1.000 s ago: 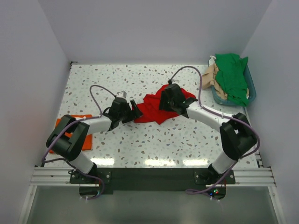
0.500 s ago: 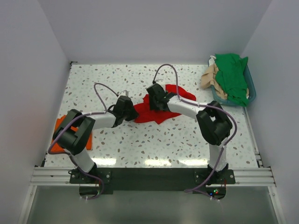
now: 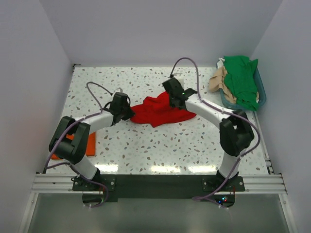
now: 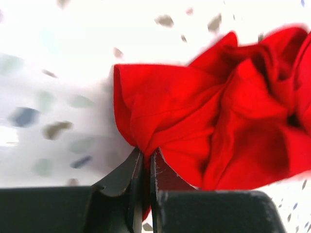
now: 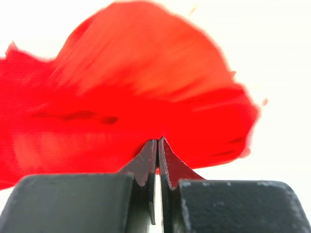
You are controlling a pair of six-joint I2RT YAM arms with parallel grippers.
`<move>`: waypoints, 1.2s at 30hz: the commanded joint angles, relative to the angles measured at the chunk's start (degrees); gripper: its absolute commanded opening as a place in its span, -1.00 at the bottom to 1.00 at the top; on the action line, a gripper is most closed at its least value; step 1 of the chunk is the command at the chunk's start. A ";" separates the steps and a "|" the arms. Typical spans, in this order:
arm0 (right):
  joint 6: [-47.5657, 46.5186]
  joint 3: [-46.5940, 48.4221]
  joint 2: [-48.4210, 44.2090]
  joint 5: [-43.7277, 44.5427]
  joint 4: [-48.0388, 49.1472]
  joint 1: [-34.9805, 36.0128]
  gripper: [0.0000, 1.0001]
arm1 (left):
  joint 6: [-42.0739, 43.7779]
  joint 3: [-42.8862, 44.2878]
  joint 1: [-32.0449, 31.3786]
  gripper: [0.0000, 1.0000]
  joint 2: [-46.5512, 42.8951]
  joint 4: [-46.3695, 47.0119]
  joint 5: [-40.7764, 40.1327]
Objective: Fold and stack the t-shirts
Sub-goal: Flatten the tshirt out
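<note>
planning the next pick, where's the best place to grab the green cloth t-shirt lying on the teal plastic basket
Probably a raised fold near the middle of the green cloth t-shirt, coming straight down from above. It lies uppermost on the teal plastic basket, partly over the tan cloth t-shirt, so a top-down pinch there should catch green cloth alone, clear of the rim.
</note>
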 commanded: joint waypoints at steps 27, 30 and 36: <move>-0.86 17.49 -37.26 -8.03 -10.92 -21.08 -1.00 | 8.72 23.62 18.85 -1.00 -31.33 -20.58 -2.12; -1.22 20.74 -38.84 -6.72 -11.89 -21.00 -1.00 | 9.68 24.50 18.85 -1.00 -33.10 -21.63 -1.59; -1.83 25.75 -38.15 -7.50 -12.24 -21.09 -1.00 | 11.62 27.40 18.85 -1.00 -33.37 -23.04 -0.53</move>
